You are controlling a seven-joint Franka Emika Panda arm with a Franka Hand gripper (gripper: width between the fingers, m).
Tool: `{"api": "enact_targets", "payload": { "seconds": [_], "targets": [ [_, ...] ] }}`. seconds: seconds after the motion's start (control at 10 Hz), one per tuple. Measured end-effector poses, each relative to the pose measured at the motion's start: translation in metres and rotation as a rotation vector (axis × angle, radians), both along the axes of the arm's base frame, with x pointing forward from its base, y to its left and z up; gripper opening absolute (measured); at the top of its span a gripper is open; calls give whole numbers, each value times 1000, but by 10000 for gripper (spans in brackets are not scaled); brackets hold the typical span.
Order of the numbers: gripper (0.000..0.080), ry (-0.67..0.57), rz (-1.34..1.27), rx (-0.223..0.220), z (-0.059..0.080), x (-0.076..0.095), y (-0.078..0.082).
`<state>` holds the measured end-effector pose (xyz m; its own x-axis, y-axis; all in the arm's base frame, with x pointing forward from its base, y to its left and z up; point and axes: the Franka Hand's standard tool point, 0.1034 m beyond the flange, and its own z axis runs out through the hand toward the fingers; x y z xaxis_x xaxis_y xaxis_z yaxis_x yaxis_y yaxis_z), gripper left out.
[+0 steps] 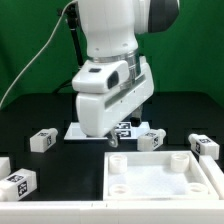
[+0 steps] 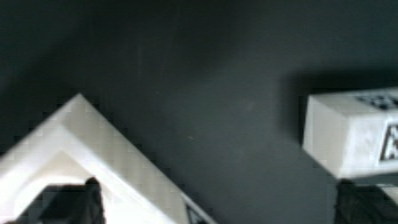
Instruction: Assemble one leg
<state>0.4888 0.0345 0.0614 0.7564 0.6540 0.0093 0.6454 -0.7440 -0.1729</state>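
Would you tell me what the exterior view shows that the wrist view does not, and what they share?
Only exterior: the arm, the marker board and other legs scattered about. Only wrist: the pincer spread open. Both: the dark table, a corner of the tray and one tagged leg.

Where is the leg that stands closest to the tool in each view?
Exterior view: the leg stands just to the exterior view's right of the tool, beyond the far rim of the tray.
Wrist view: probably the same leg, cut off by the picture's edge, with its tag partly showing.
Shared landmark: the tray's white corner, with bare black table between it and the leg.
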Motion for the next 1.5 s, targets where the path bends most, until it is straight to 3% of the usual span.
{"api": "enact_targets", "payload": {
  "seconds": [0.2, 0.4, 0.8, 1.2, 1.5],
  "targets": [
    [649, 53, -299, -36, 0, -8, 9],
    [649, 38, -431, -41, -5, -15, 19],
    [649, 80, -690, -47, -5, -14, 23],
    [649, 236, -1284, -151, -6, -30, 29],
    [649, 292, -1409, -144, -9, -33, 35]
  ]
}}
